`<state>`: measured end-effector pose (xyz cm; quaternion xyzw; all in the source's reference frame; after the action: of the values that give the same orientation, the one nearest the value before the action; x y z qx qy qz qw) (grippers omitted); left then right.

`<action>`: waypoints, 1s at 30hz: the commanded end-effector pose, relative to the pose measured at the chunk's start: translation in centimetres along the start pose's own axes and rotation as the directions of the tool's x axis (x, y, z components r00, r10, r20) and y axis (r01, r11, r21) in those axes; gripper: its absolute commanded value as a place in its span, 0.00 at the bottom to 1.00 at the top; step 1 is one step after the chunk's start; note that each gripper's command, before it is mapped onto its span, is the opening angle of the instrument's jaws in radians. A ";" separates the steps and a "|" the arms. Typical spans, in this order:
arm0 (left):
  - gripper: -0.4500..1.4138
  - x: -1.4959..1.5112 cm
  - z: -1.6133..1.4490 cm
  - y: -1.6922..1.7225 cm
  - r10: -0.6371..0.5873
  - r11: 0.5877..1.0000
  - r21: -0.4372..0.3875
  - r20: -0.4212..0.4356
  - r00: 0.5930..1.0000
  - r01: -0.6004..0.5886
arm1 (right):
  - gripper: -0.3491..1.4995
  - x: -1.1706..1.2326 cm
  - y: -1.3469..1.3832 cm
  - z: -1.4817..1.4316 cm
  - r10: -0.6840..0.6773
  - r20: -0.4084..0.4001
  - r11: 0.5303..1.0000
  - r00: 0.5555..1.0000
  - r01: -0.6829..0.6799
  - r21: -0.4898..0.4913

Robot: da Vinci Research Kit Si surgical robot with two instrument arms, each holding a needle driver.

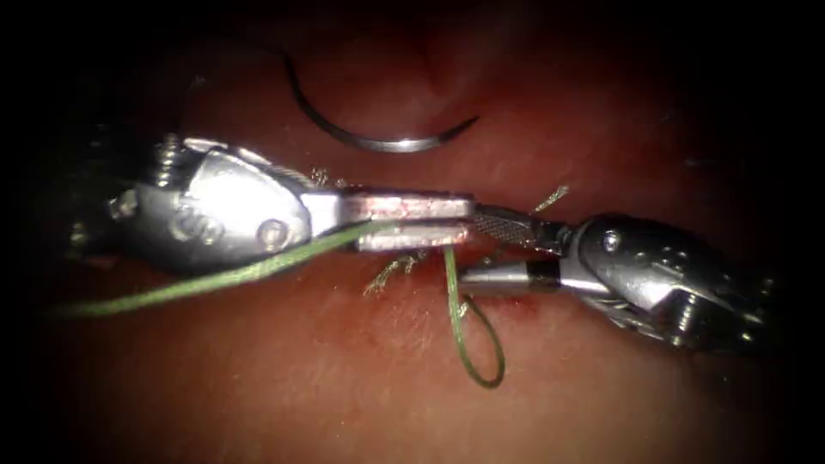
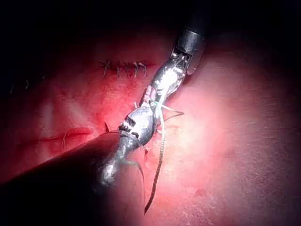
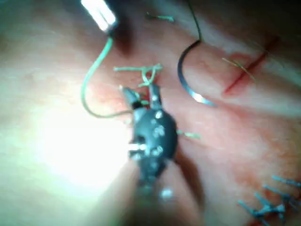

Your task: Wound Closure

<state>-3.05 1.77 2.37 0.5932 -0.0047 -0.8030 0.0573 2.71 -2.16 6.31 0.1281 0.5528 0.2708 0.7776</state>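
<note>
My left tool [image 1: 468,222] comes in from the left, its jaws shut on the green thread [image 1: 232,277], which runs between them and trails off left. Past the jaws the thread drops into a small loop [image 1: 481,361] on the tissue [image 1: 344,378]. My right tool [image 1: 471,251] faces it tip to tip, jaws open, holding nothing, with the thread just beside its lower jaw. The curved needle [image 1: 378,140] lies free on the tissue behind both tools, not in the tissue. The right wrist view shows the open right tool [image 3: 138,92], the thread loop [image 3: 85,94] and the needle [image 3: 186,77].
Short cut thread tails [image 1: 391,271] stick up along the cut around both tools' tips. In the left wrist view a row of finished stitches [image 2: 124,68] sits beyond the two tools. Red fluid wets the tissue near the right tool.
</note>
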 end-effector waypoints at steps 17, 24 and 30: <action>0.00 -0.75 0.82 -0.60 0.004 1.000 -0.010 -0.030 1.000 -0.004 | 0.33 -0.06 -0.34 0.27 -0.014 -0.011 0.999 1.000 0.014 0.035; 0.00 -1.22 1.03 -0.51 -0.013 1.000 -0.020 -0.028 1.000 0.012 | 0.33 -0.06 -0.41 0.21 -0.012 -0.062 0.998 0.998 0.016 0.055; 0.00 -1.60 1.19 -0.25 -0.036 0.999 -0.033 -0.028 0.999 0.035 | 0.30 -0.07 -0.37 0.19 0.013 -0.182 0.999 0.983 -0.003 0.054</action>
<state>-3.69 2.07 4.17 0.6033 0.0197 -0.7954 0.0536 2.90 -2.46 6.18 0.1250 0.6240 0.2662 0.7240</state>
